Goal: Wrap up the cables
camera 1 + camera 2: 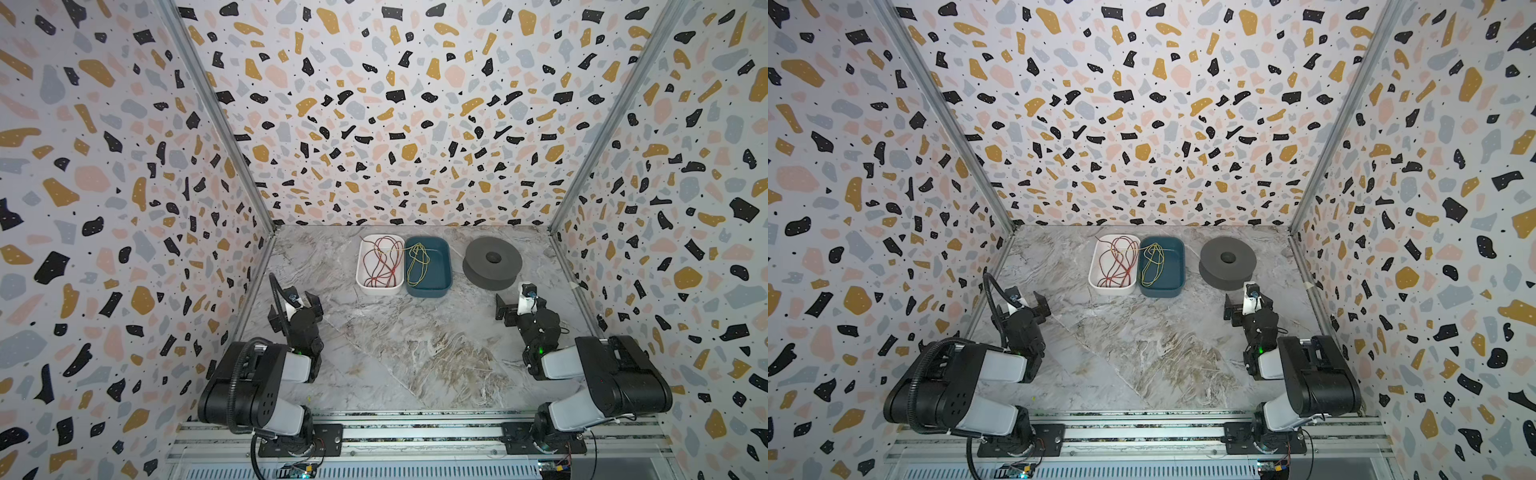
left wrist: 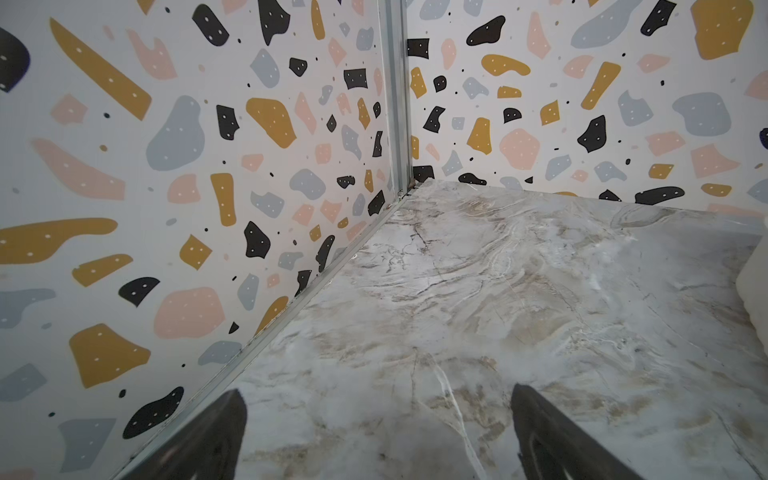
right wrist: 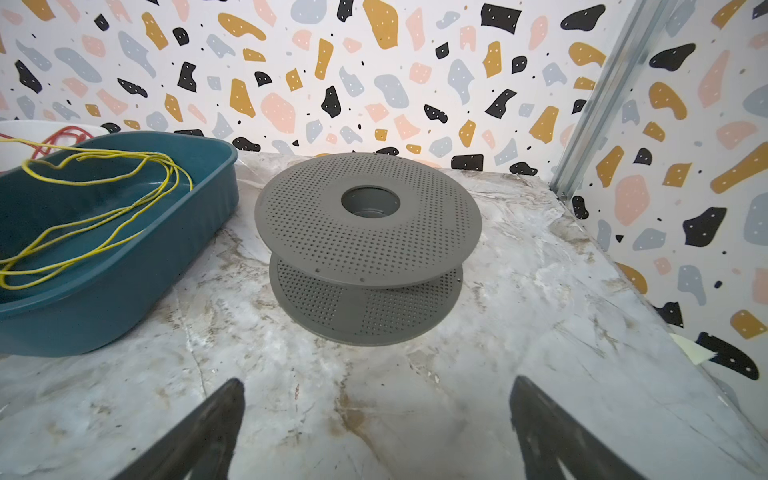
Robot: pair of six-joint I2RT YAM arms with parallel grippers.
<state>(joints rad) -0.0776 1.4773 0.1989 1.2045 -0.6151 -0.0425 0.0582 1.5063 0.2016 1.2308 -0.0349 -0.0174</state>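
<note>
The dark red cable lies in loose loops in a white tray at the back of the marble table. The yellow cable lies in loops in a teal tray beside it, one end trailing over into the white tray. In the right wrist view the yellow cable and a bit of the red cable show. My left gripper is open and empty, facing the back left corner. My right gripper is open and empty, facing the grey spool.
The perforated grey spool lies flat right of the teal tray. Patterned walls close in the table on three sides. A corner of the white tray shows at the edge of the left wrist view. Bare marble lies between the arms.
</note>
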